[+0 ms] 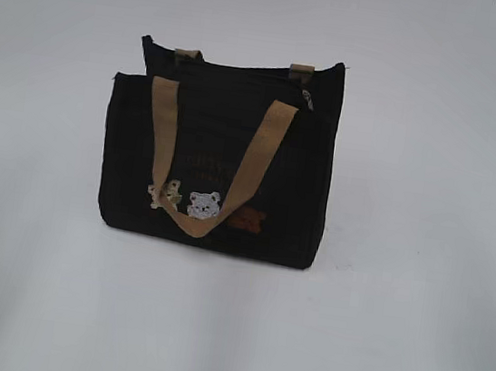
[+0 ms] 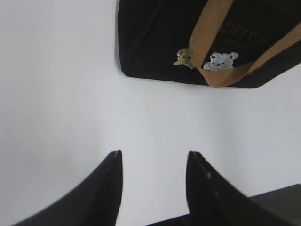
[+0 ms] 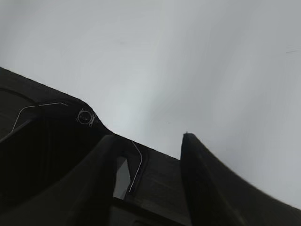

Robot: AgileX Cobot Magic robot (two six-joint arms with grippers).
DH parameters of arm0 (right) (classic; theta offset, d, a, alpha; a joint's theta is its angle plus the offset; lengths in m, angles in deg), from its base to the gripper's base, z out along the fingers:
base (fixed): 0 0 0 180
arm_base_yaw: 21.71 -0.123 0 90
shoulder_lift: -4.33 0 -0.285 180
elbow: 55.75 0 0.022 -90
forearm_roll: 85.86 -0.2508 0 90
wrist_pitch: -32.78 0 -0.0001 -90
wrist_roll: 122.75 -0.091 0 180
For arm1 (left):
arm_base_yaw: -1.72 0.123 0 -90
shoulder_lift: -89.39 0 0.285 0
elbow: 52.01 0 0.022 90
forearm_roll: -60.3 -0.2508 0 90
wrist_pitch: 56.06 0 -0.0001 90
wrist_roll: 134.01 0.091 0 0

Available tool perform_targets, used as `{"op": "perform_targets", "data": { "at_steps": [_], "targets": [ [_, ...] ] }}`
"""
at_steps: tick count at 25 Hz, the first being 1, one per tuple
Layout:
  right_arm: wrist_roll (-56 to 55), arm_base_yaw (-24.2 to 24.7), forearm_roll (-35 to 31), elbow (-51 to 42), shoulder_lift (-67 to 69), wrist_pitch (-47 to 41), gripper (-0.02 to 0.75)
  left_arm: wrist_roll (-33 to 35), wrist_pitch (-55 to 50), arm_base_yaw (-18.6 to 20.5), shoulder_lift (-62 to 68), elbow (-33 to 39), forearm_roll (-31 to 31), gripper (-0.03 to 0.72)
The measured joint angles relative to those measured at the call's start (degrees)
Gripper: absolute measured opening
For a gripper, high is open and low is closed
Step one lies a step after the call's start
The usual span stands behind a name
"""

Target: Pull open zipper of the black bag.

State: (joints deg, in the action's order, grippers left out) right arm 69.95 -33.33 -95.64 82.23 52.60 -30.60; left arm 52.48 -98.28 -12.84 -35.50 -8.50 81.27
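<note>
Black bag (image 1: 217,177) stands upright near the middle of the white counter (image 1: 411,335), boxy, front panel facing the exterior camera. Zipper (image 1: 244,73) runs along the top edge between front and back panels; a small silver pull (image 1: 308,99) hangs at the right end of that line, near the bag's right top corner. Whether the zipper is parted anywhere along its run cannot be told from this angle.

Front tan handle (image 1: 233,161) droops down over the front panel in a V, its low point lying on the panel beside the patches. Rear handle's two stubs (image 1: 188,53) show above the back edge. Three small animal patches low on the front: cream (image 1: 163,195), grey (image 1: 204,204), brown (image 1: 249,219), in a row left to right.

Left end effector (image 2: 153,162): two dark fingers (image 2: 110,188) set moderately apart, bare counter between them, nothing held. It sits short of the bag, whose lower front corner fills the upper part of the left wrist view.

Right end effector (image 3: 150,146): fingers (image 3: 207,183) likewise moderately apart, nothing between the tips. Only bare counter lies beyond; bag not in this view. Dark arm housing fills the lower left.

Neither end effector appears in the exterior view.
</note>
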Motion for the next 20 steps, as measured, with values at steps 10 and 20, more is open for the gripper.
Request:
{"op": "perform_targets", "data": {
  "at_steps": [10, 20],
  "targets": [
    [0.00, 0.00, 1.81, -7.14, -12.97, 0.63, 0.347, -4.74, -16.05, 0.00, -30.90, 0.45, -15.82, 0.323],
    [0.00, 0.00, 1.85, -7.20, -27.90, 0.62, 0.347, -4.74, -18.50, 0.00, -47.61, 3.48, -17.50, 0.300]
  ]
}}
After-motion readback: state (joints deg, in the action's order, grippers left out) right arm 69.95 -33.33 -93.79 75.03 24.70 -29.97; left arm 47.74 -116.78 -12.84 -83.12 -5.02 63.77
